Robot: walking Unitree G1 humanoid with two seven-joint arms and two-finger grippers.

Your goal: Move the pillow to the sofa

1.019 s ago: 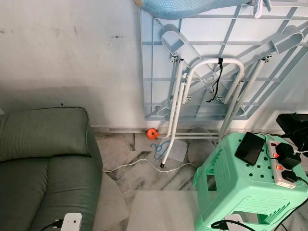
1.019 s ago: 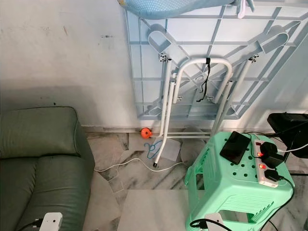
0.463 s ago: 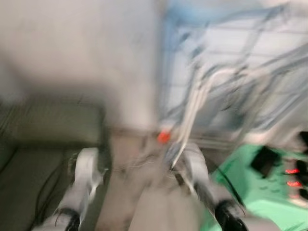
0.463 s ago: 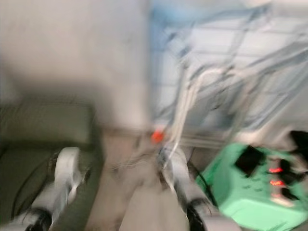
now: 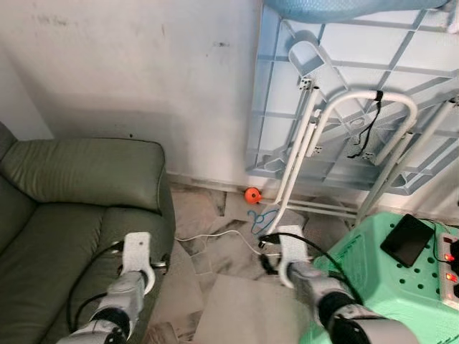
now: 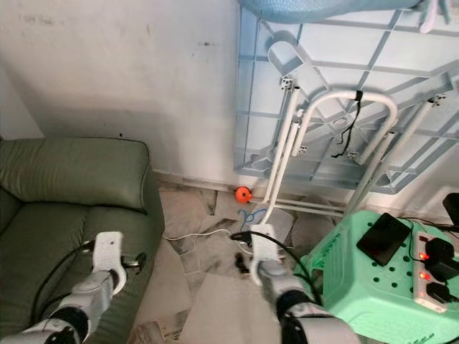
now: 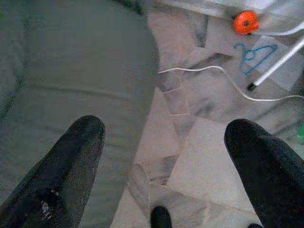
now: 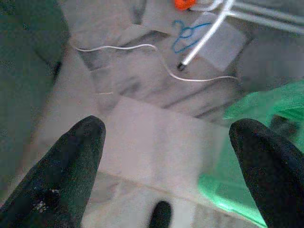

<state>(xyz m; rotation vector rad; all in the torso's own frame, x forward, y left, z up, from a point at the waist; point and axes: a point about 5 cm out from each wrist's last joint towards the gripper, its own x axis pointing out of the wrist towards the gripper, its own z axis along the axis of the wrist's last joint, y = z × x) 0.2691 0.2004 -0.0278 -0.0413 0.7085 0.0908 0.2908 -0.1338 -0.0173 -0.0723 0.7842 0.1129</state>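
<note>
At the foot of a scuffed white wall (image 5: 129, 64), I see the green sofa (image 5: 64, 208) filling the head view from nine to seven o'clock, its near arm edging the marble floor (image 5: 215, 251). The pillow (image 5: 344, 7), pale blue and quilted, sits at about one o'clock, at the very top of the frame, resting on the upper edge of a pale blue folding table (image 5: 344, 107) leaned against the wall with its white legs (image 5: 308, 143) folded flat; it is well apart from the sofa. An orange ball (image 5: 252, 195) and a blue hanger (image 5: 262, 218) lie on the floor at the table's base, and a white cable (image 5: 215, 240) snakes past them. At four o'clock I note a mint green stool (image 5: 387, 279) with a black phone (image 5: 407, 240) and a power strip (image 5: 448, 265) with red lights on its top. My left gripper (image 7: 164, 166) hangs over the line where sofa meets floor, fingers (image 7: 66, 166) spread wide and holding nothing. My right gripper (image 8: 166, 166) hangs over the floor between sofa and stool, fingers (image 8: 66, 166) likewise wide and empty. Both silver arms enter the head view from six o'clock.
</note>
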